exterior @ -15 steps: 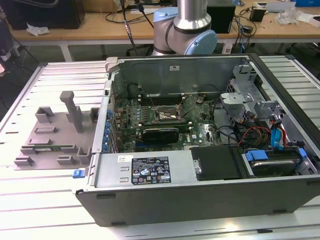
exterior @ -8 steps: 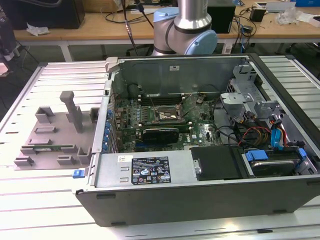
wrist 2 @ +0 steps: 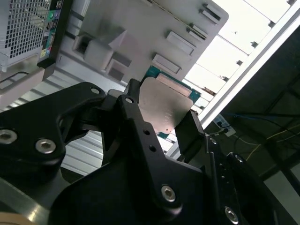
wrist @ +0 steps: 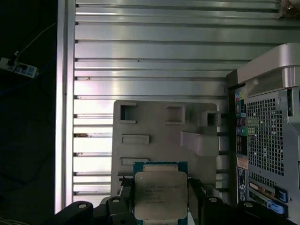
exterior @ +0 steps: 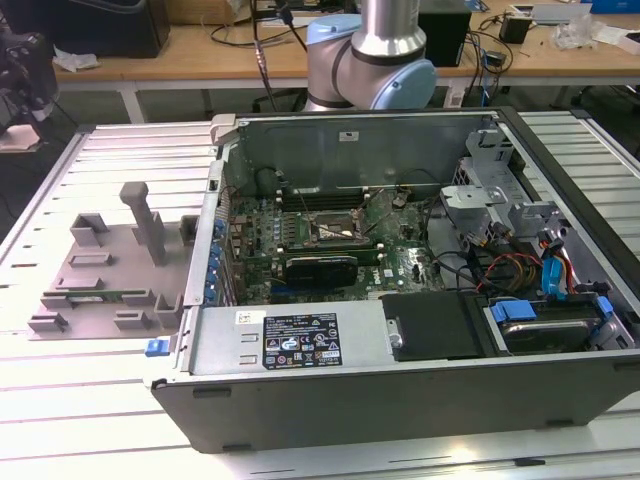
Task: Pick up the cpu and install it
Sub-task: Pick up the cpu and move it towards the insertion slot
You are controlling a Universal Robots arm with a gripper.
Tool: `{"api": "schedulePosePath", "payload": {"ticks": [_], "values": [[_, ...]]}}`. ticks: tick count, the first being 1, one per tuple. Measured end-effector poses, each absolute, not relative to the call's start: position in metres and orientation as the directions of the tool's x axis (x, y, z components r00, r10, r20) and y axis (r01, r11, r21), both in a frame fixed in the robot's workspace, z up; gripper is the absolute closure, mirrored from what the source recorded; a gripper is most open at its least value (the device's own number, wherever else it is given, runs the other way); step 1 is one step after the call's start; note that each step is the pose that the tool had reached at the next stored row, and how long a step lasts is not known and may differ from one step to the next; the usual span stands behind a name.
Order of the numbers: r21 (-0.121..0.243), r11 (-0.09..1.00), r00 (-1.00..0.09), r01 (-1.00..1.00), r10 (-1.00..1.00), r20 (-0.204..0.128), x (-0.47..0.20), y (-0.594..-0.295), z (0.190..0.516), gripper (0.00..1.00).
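The cpu (wrist: 161,199) (wrist 2: 166,110) is gripped at its sides between the two black fingers (wrist: 127,192) of the hand (wrist: 161,187), and its shiny grey top is seen in both wrist views. It is held up in the air above the grey tray (wrist: 159,117), which is laid on the ribbed bench (wrist: 140,47) just beside the open computer case (exterior: 400,370). In the exterior view the tray is seen near the bench's edge at that view's left, and a square socket (exterior: 335,232) is seen on the board inside the case.
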State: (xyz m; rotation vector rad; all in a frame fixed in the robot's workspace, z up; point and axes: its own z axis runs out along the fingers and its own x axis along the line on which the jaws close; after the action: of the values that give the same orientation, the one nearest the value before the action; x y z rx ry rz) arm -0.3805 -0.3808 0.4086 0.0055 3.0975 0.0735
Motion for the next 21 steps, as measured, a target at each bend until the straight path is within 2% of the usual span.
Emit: {"api": "schedulePosePath", "payload": {"ticks": [21], "values": [[0.047, 0.999, -0.999, 0.003, 0.005, -0.042, -0.28, -0.381, 0.409, 0.45]]}}
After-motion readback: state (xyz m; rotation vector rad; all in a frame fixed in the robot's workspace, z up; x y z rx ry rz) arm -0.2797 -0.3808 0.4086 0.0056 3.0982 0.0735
